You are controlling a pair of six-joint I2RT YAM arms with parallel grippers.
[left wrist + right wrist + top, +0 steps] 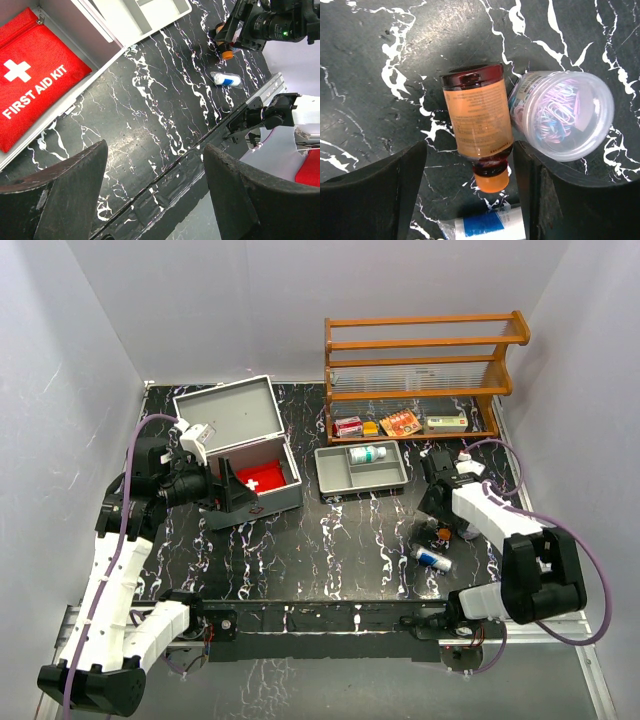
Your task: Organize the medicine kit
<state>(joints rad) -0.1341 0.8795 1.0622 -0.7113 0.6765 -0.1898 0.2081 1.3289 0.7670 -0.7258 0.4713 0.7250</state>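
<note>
Black marble table: right gripper pitched down, fingers spread, straddling lying orange bottle. Left gripper wide apart, empty, near red pouch marked "FIRST AID KIT".

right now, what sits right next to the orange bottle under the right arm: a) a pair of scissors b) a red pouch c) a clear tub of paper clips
c: the right wrist view shows the clear tub of paper clips lying right beside the orange bottle.
</note>
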